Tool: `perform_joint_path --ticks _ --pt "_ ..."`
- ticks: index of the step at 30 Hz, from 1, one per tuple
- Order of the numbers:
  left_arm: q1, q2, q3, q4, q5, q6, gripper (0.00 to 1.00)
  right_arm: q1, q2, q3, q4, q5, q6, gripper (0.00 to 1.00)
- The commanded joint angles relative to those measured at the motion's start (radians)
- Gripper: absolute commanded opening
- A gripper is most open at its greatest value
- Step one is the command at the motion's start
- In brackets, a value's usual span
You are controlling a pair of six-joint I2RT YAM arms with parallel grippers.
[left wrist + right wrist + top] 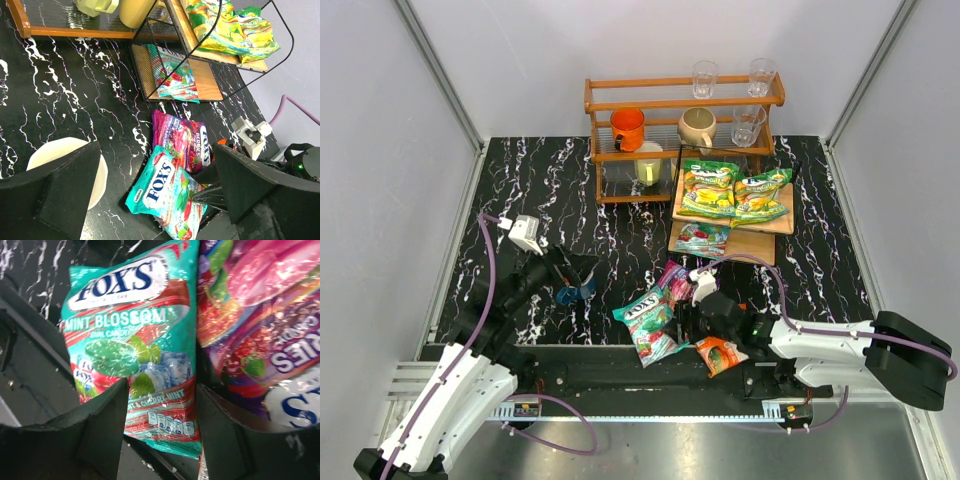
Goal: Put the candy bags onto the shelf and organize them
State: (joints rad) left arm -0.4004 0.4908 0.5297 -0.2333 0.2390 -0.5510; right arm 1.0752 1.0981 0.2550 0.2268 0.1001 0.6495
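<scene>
Two green-yellow candy bags (732, 190) lie on the top tier of the pale wood shelf (752, 245), and a teal FOX'S bag (703, 238) lies on its lower tier. On the table lie a second teal FOX'S bag (648, 322), a purple bag (675, 280) and an orange bag (720, 353). My right gripper (162, 387) is open, its fingers either side of the near end of the teal bag (132, 335), with the purple bag (260, 315) beside it. My left gripper (156, 150) is open and empty, above the table left of these bags.
An orange-brown railed rack (660, 150) with cups and glasses stands at the back, left of the shelf. A blue-and-cream mug (570, 292) sits under my left gripper. A black wire frame (150, 55) edges the shelf. White walls surround the table.
</scene>
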Motion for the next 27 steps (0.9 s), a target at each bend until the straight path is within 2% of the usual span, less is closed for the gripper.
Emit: perform_joint_path --ticks 1,5,8,11,13,15,19,23,24,27 --pt "-0.002 -0.006 -0.002 0.052 0.017 -0.004 0.99 0.005 -0.001 0.004 0.092 -0.141 -0.045 0.62" --pt "-0.002 -0.011 -0.002 0.051 0.016 -0.003 0.99 0.006 -0.015 -0.014 0.124 -0.198 -0.03 0.55" --pt "-0.003 -0.014 0.0 0.048 0.013 -0.003 0.99 0.006 -0.038 -0.031 0.128 -0.182 -0.021 0.51" --pt "-0.002 -0.012 -0.004 0.049 0.014 -0.001 0.99 0.006 -0.043 -0.036 0.118 -0.158 -0.014 0.43" --pt "-0.002 -0.009 -0.004 0.051 0.014 -0.001 0.99 0.006 -0.031 -0.028 0.118 -0.152 -0.016 0.17" --pt "-0.002 -0.008 -0.005 0.054 0.014 -0.001 0.99 0.006 0.002 -0.01 0.117 -0.146 -0.011 0.0" --pt "-0.003 -0.008 -0.01 0.057 0.014 -0.003 0.99 0.006 0.06 0.027 0.112 -0.145 -0.017 0.0" --pt "-0.002 -0.011 -0.011 0.052 0.013 0.002 0.99 0.006 0.109 0.046 0.132 -0.14 -0.013 0.49" --pt "-0.002 -0.012 -0.011 0.049 0.011 0.003 0.99 0.006 0.115 0.049 0.137 -0.139 -0.013 0.55" --pt "-0.002 -0.014 -0.011 0.048 0.008 0.006 0.99 0.006 0.146 0.049 0.158 -0.14 -0.007 0.58"
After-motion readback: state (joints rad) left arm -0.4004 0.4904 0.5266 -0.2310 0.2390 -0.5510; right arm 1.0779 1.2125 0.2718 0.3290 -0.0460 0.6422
